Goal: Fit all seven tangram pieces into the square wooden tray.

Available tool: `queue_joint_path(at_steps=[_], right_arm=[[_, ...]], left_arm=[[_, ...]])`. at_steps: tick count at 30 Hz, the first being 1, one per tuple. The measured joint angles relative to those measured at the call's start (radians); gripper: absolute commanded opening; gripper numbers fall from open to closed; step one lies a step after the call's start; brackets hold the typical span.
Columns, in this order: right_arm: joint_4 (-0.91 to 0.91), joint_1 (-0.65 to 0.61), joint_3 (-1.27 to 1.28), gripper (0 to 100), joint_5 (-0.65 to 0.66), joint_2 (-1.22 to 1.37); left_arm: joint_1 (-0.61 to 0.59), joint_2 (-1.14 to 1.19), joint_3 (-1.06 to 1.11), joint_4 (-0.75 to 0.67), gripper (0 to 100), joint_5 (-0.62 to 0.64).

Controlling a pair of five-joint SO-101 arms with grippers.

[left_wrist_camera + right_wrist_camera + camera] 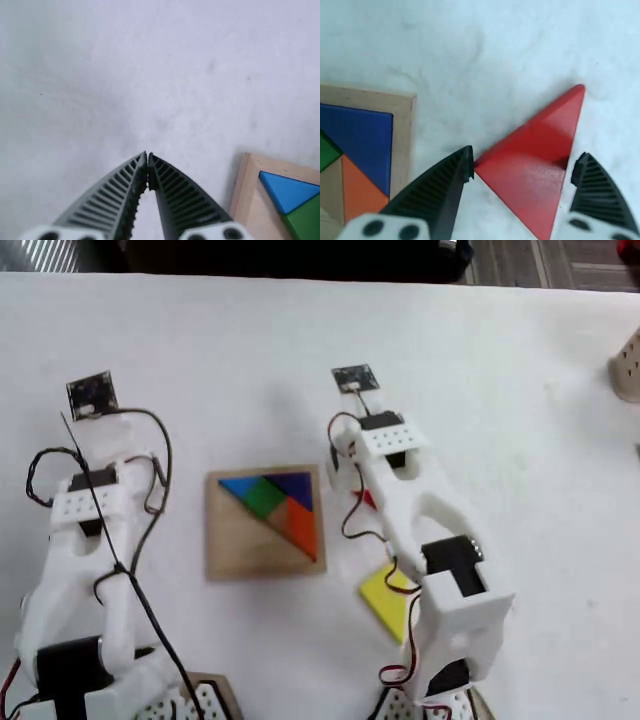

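Square wooden tray [235, 540], frame centre, holds blue, green, orange pieces [280, 502], lower-left half bare; red triangular piece [535, 165] lies between right gripper's [525, 159] parted fingers; flat yellow piece [385, 598] waits lower right; left gripper's [147, 157] fingers together.

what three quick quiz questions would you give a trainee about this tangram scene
1. True or false: the left gripper has its fingers shut on a tangram piece.
2. Which piece lies between the open fingers of the right gripper?
A. a yellow square
B. the red wooden triangle
C. a green triangle
3. Short answer: which other piece lies loose outside the square wooden tray, near the right arm's base?

Key: 1 false, the fingers are shut on nothing, over bare table. 2 B. 3 the yellow wooden piece.
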Motion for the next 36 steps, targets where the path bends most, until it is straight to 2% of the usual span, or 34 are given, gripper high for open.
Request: queue_joint_path(at_steps=[17, 23, 25, 29, 36], right_arm=[[0.018, 0.018, -0.034, 29.7, 0.000, 0.034], [0.095, 0.018, -0.115, 29.6, 0.000, 0.097], [0.106, 0.018, -0.126, 26.7, 0.000, 0.100], [0.109, 0.025, -0.127, 14.2, 0.000, 0.100], [0.135, 0.025, -0.138, 13.0, 0.000, 0.098]], left_arm=[[0.000, 0.000, 0.000, 0.000, 3, 0.000], [0.000, 0.000, 0.000, 0.000, 3, 0.000], [0.000, 0.000, 0.000, 0.000, 3, 0.000], [0.000, 0.000, 0.000, 0.000, 3, 0.000], [0.000, 0.000, 0.000, 0.000, 3, 0.000]])
